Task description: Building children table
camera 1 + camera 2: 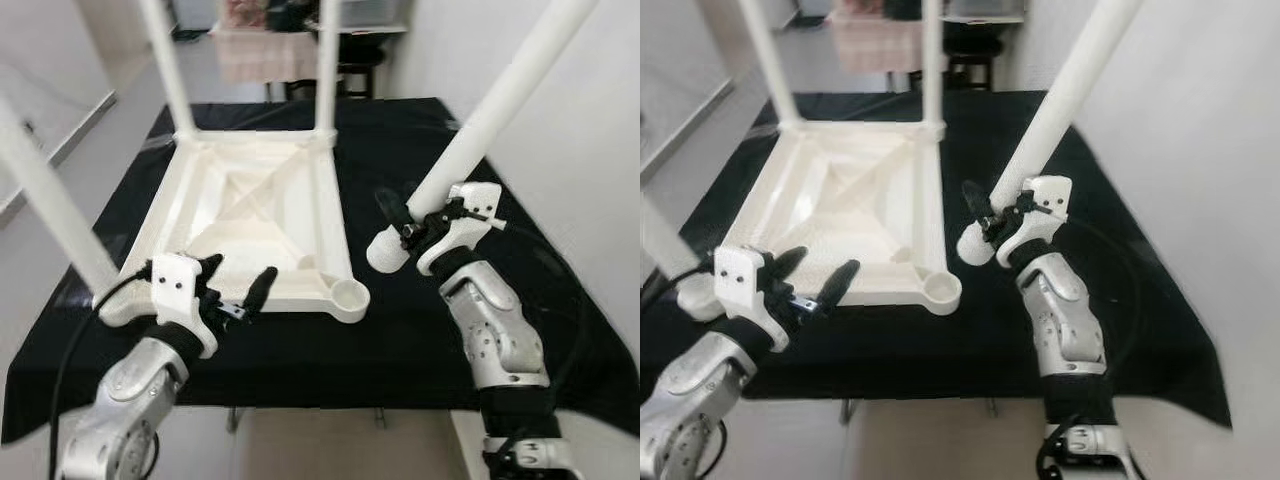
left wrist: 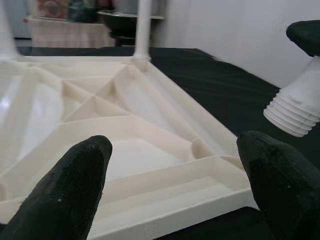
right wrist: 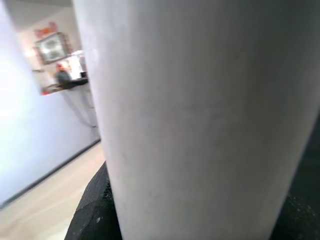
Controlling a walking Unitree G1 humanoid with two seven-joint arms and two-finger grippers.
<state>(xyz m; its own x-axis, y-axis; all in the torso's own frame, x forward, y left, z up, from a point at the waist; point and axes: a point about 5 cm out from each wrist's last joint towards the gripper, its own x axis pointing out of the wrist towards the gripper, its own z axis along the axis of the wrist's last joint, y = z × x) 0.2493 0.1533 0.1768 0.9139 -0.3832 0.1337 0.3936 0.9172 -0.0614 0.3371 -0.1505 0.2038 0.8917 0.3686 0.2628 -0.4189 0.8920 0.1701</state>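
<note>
Right gripper is clamped on the long white plastic table leg, threaded end low, shaft slanting up-right. The empty round corner socket of the upturned cream tabletop lies just left. Left gripper, fingers spread, hovers at the near edge.

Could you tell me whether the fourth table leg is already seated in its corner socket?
Not yet. The right gripper holds the leg tilted, threaded end above the black cloth, apart from the open socket.

cream-white tabletop, white legs, plain black cloth; black-fingered right tool, silver arms
</note>
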